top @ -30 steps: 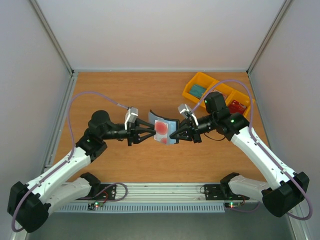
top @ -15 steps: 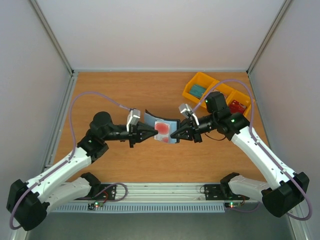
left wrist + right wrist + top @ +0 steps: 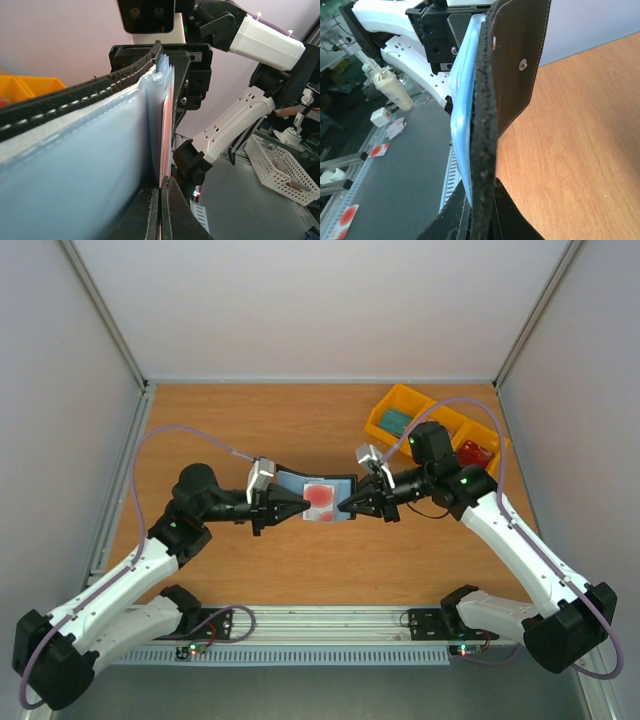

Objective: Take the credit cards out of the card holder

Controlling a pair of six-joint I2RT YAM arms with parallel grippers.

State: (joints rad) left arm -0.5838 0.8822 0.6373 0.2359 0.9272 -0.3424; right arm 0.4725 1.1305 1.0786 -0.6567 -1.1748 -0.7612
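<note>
The grey-blue card holder (image 3: 292,483) hangs open above the table between my two grippers. A white credit card (image 3: 320,495) with red round patches shows on its inner face. My left gripper (image 3: 298,503) is shut on the card's edge (image 3: 168,125) at the holder's left side; its fingers (image 3: 161,205) meet beside the blue sleeve (image 3: 75,165). My right gripper (image 3: 346,506) is shut on the holder's right edge. In the right wrist view its fingers (image 3: 482,220) pinch the dark stitched edge (image 3: 482,125), and the dark snap flap (image 3: 520,65) stands up behind.
A yellow three-compartment tray (image 3: 398,396) stands at the back right, holding a teal item (image 3: 395,420) and a red item (image 3: 476,452). Grey walls close the table at left, right and back. The arm bases and a rail (image 3: 320,625) run along the near edge.
My left gripper closed on the card's left edge. The holder has spread wider and flatter, its left flap swinging out to the left. The right gripper has kept its grip in place.
</note>
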